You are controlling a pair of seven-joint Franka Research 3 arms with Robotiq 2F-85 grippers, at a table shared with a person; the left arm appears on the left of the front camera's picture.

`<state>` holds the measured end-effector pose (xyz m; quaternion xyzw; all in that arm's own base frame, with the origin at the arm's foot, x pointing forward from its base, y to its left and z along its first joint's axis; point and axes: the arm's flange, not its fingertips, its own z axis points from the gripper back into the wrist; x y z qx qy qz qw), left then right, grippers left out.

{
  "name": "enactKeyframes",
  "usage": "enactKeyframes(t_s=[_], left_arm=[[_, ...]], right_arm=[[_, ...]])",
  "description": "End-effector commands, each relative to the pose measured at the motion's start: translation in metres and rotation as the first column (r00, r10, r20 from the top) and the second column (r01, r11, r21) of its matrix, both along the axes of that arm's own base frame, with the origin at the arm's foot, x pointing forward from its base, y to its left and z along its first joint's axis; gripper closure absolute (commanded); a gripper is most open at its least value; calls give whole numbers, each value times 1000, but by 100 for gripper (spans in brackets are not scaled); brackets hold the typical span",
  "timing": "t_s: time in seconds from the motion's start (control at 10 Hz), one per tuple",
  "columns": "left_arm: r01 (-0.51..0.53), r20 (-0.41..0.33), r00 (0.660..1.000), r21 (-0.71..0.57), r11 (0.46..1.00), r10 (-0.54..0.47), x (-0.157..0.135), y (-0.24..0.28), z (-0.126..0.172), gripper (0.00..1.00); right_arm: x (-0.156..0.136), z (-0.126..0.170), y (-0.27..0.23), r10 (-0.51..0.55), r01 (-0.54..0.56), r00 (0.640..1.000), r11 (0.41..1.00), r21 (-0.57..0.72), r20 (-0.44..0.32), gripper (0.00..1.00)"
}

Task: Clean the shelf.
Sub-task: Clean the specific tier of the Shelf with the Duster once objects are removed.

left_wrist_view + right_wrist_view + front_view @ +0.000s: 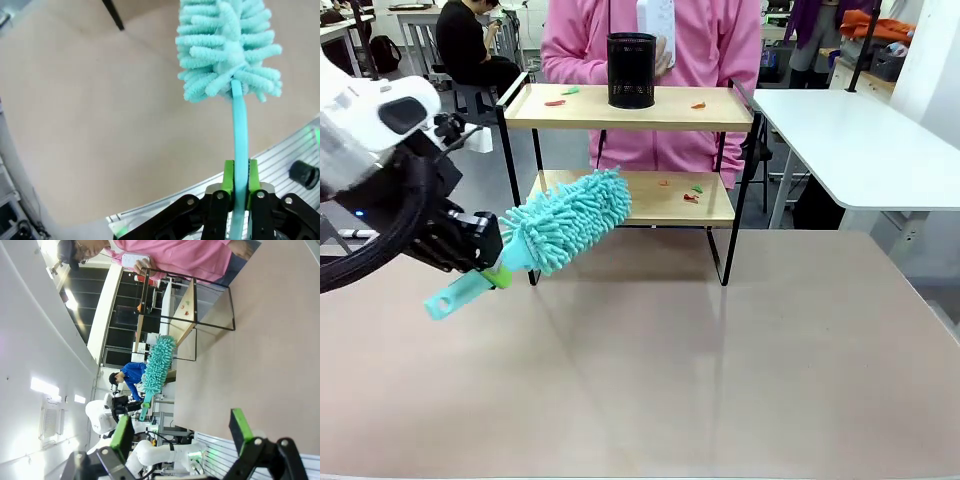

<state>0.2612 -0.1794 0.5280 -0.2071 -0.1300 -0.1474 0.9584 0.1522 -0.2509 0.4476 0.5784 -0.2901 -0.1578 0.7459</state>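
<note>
Front view, teal duster (542, 240) in left jaws, shelf (590, 112) beyond

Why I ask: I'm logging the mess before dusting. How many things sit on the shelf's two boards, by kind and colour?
Green scraps: 2
Red or orange scraps: 4
Black mesh cup: 1
Total on the shelf: 7
</note>
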Motion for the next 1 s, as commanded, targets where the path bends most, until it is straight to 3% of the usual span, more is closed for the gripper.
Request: enactKeyframes(t_s=[0.0,0.1,0.4,0.5,0.6,0.9], left_arm=[[-126,71,989,-34,991,128,17,-6,12,88],[-168,93,981,-51,984,172,22,-10,13,88],[-166,80,983,-3,986,166,44,-28,3,88],[-149,21,989,21,989,148,53,-31,-1,88],[-147,88,985,-21,989,148,34,-19,6,88],[-131,57,990,-7,991,131,42,-26,-3,88]], right_arm=[[2,1,-1,-4,4,999,1000,-1,36,0],[2,1,-1,-4,4,999,1000,-1,36,0],[2,1,-1,-4,4,999,1000,-1,36,0],[2,1,-1,-4,4,999,1000,-1,36,0],[2,1,-1,-4,4,999,1000,-1,36,0],[2,1,-1,-4,4,999,1000,-1,36,0]])
